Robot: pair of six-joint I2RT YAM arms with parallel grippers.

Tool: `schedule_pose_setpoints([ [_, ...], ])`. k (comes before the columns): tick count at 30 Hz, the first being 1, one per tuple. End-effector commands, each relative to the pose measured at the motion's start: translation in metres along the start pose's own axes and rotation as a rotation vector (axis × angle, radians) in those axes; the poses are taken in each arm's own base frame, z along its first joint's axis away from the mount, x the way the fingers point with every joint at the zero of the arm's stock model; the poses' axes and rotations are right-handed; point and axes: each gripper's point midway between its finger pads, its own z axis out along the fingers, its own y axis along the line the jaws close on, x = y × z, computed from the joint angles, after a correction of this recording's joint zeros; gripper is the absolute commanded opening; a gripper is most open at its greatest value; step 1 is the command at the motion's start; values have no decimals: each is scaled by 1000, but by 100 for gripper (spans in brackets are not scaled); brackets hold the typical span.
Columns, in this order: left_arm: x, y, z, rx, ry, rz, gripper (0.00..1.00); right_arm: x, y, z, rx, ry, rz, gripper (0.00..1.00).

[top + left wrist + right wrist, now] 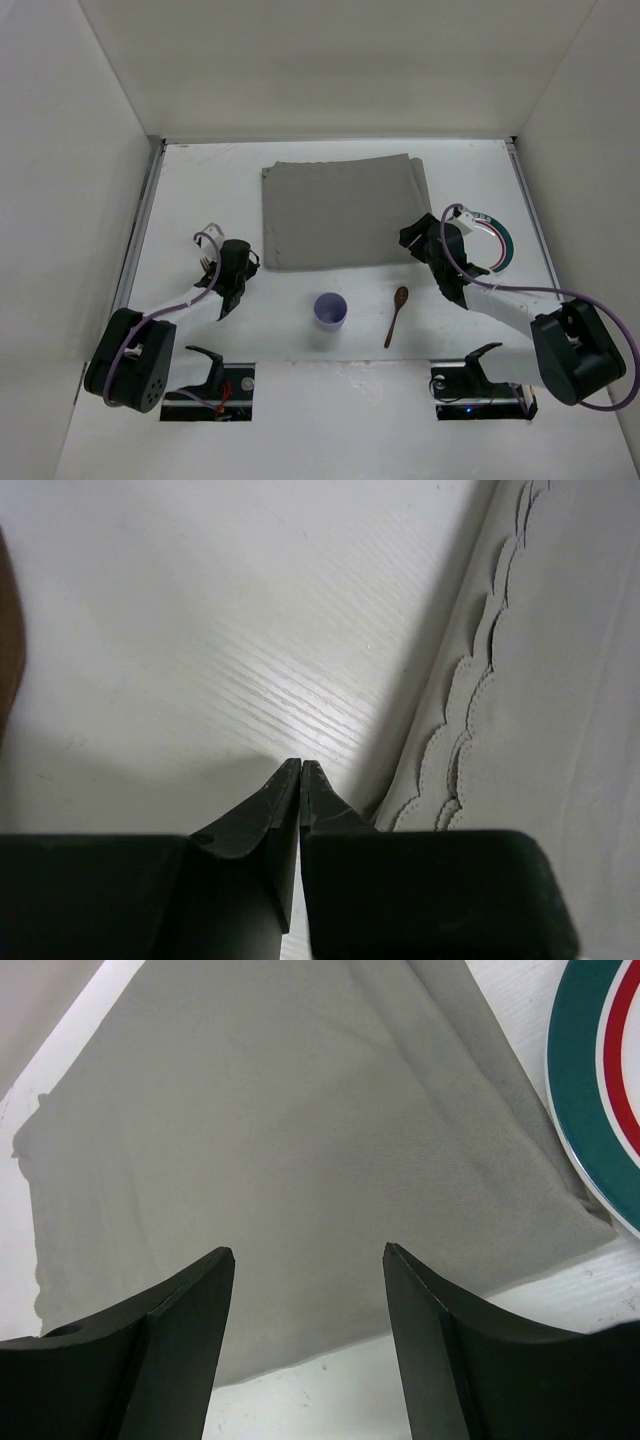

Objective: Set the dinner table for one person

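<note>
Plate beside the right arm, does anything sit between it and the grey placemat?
Nothing visible does. The plate lies just right of the placemat, whose top is bare; only the open right tool hovers over its near right corner.

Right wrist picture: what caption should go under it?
Open right tool facing the grey placemat, a green-and-red-rimmed plate beside it.

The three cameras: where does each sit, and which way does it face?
Top external: above and behind the arms, looking down on the dinner table; both arms show.
Left wrist: low over the table, facing a scalloped cloth edge; shut left gripper shows.
Right wrist: above the grey placemat, facing it; open right gripper shows.
Shared: top and right wrist both show placemat and striped plate.
</note>
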Motion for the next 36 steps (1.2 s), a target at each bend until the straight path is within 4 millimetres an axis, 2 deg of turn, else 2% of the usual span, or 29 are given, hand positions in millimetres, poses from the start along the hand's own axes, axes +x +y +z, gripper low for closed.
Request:
schedule_pose_setpoints([
  [1, -14, 4, -2, -1, -56, -60, 3, -15, 26, 4, -63, -35, 5, 68],
  [3, -10, -7, -6, 45, -37, -65, 10, -16, 28, 3, -68, -38, 5, 68],
  [6, -4, -28, -15, 128, -3, -37, 26, -16, 28, 3, -72, -39, 9, 68],
  [8, -1, -35, -19, 153, 3, -28, 36, -14, 30, 3, -79, -30, 2, 68],
  [11, 1, -40, -22, 179, 6, -33, 43, -13, 31, 4, -81, -28, 0, 69],
  [13, 5, -40, -20, 177, 18, -25, 44, -11, 33, 3, -87, -17, -4, 69],
  [16, 17, -42, -14, 166, 59, 11, 42, -13, 36, 1, -100, -25, 1, 69],
  [21, 30, -39, -2, 122, 98, 28, 32, -13, 36, 0, -103, -26, 1, 69],
  [23, 31, -44, -1, 132, 96, 27, 20, -13, 36, 1, -102, -23, -2, 69],
  [25, 24, -40, 0, 121, 69, 2, 9, -14, 38, -1, -110, -27, 0, 69],
  [27, 13, -30, -1, 94, 33, -24, 5, -13, 37, 0, -108, -25, 0, 69],
  [32, -4, 4, -1, 27, -23, -99, 2, -12, 37, 1, -108, -21, -1, 70],
  [36, -11, 14, -1, 8, -42, -127, 1, -8, 37, 3, -95, -9, -14, 71],
])
